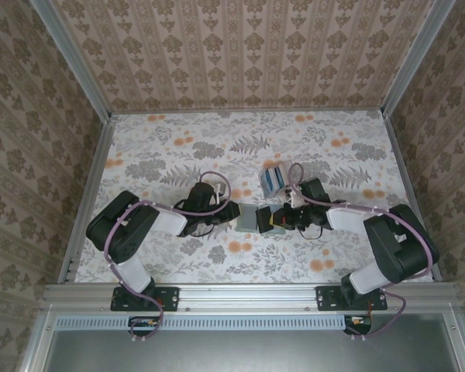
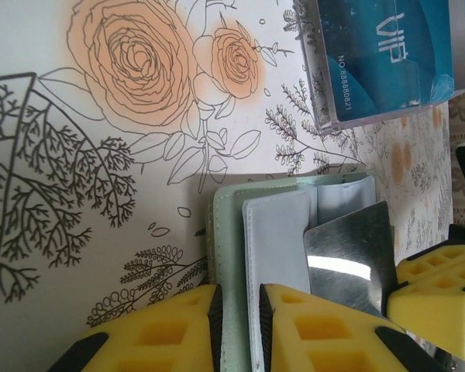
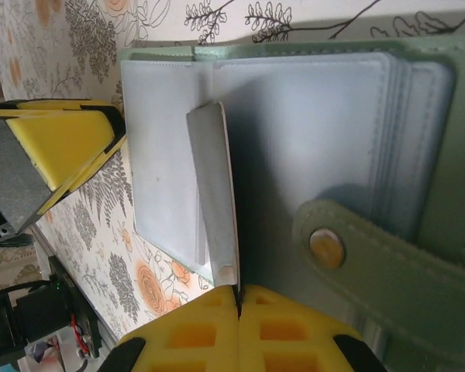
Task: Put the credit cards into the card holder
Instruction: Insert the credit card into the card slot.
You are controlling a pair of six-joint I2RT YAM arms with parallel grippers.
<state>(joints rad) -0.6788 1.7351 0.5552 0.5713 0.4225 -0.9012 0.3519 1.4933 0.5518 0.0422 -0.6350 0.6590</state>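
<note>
left gripper (image 2: 240, 304) close at the lens: yellow fingers part open, astride the stitched edge of the card holder (image 2: 226, 225) and what looks like the first clear sleeve (image 2: 275, 240) between the pads. the card holder is a pale green wallet, lying open and flat on the floral cloth (image 2: 101, 256), mid-table between the two arms.

right gripper (image 3: 238, 298): fingers pressed tight together on the short end of a silver card (image 3: 213, 194). the card stands on edge, tilted, over the open sleeves, running from the fingertips toward the line where two sleeve pages meet. its lower edge touches or nearly touches the plastic; from this angle i cannot tell whether it has entered a sleeve mouth.

a green strap (image 3: 387, 263) with a brass-coloured snap (image 3: 325, 246) lies across the sleeves beside the card.

blue cards (image 2: 380, 54), marked "vip", sit stacked in a clear case on the cloth just beyond the card holder, apart from it, on the far side from the arm bases.

from above, the two grippers meet at the card holder, one on each side.
</note>
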